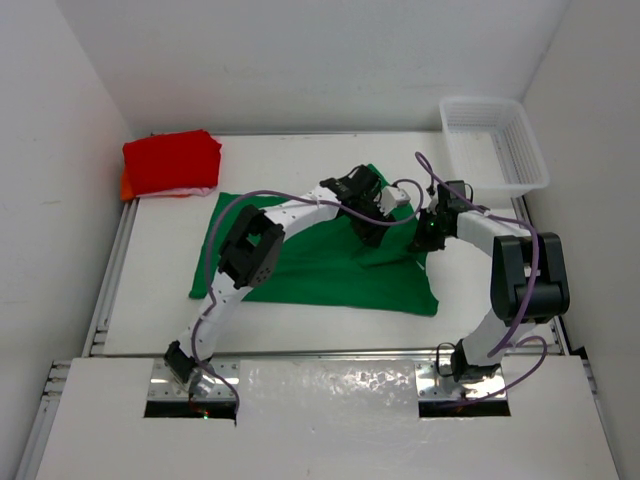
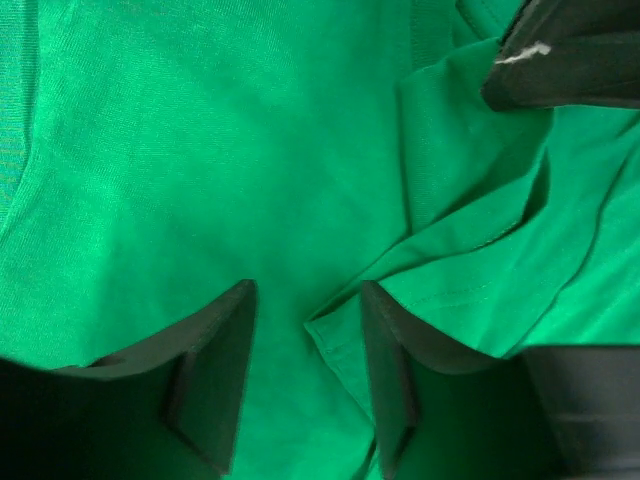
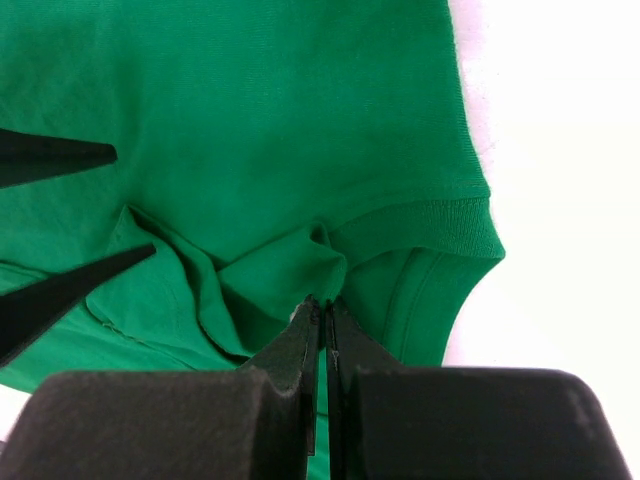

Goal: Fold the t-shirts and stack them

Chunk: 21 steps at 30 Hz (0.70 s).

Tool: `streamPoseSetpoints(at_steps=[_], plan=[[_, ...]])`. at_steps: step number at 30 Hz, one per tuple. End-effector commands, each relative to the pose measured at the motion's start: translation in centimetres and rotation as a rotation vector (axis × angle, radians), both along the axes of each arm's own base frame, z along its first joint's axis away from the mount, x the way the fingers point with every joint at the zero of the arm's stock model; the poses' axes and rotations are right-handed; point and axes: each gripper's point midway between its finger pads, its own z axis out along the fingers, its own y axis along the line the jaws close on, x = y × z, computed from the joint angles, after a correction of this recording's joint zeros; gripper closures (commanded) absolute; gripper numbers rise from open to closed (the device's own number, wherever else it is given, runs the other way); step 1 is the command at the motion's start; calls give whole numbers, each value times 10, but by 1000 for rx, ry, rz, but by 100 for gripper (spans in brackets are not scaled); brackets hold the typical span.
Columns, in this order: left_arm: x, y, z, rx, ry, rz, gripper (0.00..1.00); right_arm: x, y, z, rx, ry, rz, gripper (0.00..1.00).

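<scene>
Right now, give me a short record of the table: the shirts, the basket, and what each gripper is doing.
green shirt: spread out mid-table, rumpled near its far right corner
red shirt: folded, far left corner
orange shirt: only an edge shows, under the red one
basket: white mesh, far right corner
left gripper: open, low over the green shirt, a fold edge by one finger
right gripper: shut, pinching a bunched fold of the green shirt
</scene>
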Motion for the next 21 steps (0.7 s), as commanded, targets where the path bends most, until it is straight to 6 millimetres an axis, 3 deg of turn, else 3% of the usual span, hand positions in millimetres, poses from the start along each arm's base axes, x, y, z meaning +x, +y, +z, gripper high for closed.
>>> streamPoseSetpoints(at_steps=[1, 5, 12, 21], plan=[[5, -15, 13, -33, -41, 6, 58, 9, 3, 8, 19, -48, 0, 100], [-14, -7, 1, 6, 35, -19, 62, 9, 1, 8, 10, -48, -3, 100], [-24, 2, 0, 31, 54, -38, 62, 14, 0, 9, 6, -54, -5, 100], [-18, -1, -3, 26, 39, -25, 100, 13, -1, 7, 0, -46, -6, 100]])
